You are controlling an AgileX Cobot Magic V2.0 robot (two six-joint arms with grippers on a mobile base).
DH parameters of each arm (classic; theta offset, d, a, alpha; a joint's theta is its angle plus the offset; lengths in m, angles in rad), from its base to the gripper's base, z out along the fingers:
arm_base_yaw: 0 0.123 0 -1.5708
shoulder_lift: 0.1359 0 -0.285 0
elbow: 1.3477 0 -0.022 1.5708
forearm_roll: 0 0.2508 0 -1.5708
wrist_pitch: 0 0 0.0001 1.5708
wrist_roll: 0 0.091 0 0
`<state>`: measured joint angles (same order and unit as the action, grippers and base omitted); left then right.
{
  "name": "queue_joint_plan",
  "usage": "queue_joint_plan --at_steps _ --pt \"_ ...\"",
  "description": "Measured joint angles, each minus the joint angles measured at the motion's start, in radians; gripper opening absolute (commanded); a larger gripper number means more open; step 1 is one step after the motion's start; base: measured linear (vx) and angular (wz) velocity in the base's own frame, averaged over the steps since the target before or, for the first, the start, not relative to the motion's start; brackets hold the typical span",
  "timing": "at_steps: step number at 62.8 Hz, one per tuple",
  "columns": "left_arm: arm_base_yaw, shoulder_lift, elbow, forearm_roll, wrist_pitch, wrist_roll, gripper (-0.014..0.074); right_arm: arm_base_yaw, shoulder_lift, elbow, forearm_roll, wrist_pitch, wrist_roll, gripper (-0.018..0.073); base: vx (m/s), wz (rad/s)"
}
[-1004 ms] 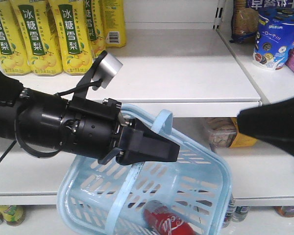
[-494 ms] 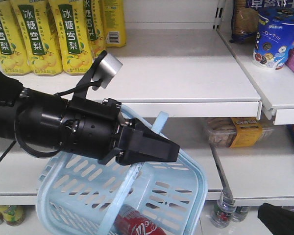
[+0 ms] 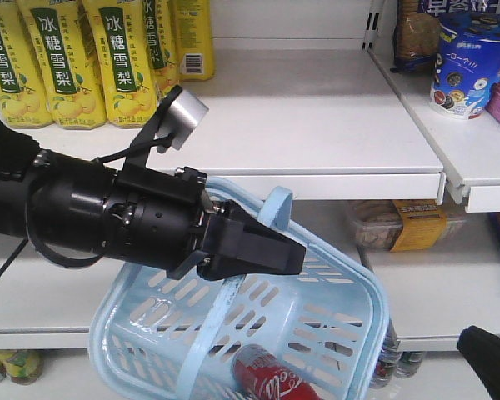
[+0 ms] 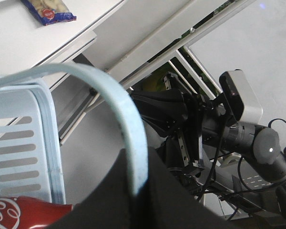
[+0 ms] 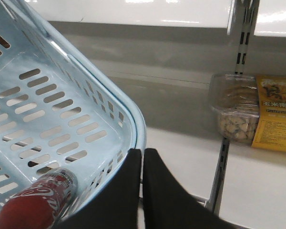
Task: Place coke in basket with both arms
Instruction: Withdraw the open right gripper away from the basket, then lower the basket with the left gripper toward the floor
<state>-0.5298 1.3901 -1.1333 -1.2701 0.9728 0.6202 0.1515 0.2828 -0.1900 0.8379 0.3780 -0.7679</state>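
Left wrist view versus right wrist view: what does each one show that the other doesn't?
Only the left wrist view shows the basket handle running into the left gripper, which is shut on it, and the right arm seen from the front. Only the right wrist view shows the right gripper shut and empty beside the basket's rim, and the boxed snacks on the shelf. Both show the basket's slotted wall and the coke lying in it.

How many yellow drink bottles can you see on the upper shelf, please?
5 yellow bottles, side by side at the left end of the top shelf; the leftmost and rightmost are cropped, so more may be hidden.
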Motion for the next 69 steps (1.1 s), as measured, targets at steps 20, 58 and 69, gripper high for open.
queue_joint_plan --at_steps 20,58,69 --pt "0.0 0.0 0.0 0.001 0.0 0.0 -0.0006 0.0 0.0 0.0 0.0 0.0 0.0 -0.0005 0.0 0.0" --pt "-0.001 -0.018 0.0 0.027 0.105 0.023 -0.0006 0.0 0.0 0.0 0.0 0.0 0.0 -0.0005 0.0 0.0" --pt "-0.006 -0.082 0.028 0.03 0.121 0.023 -0.0006 0.0 0.0 0.0 0.0 0.0 0.0 -0.0005 0.0 0.0"
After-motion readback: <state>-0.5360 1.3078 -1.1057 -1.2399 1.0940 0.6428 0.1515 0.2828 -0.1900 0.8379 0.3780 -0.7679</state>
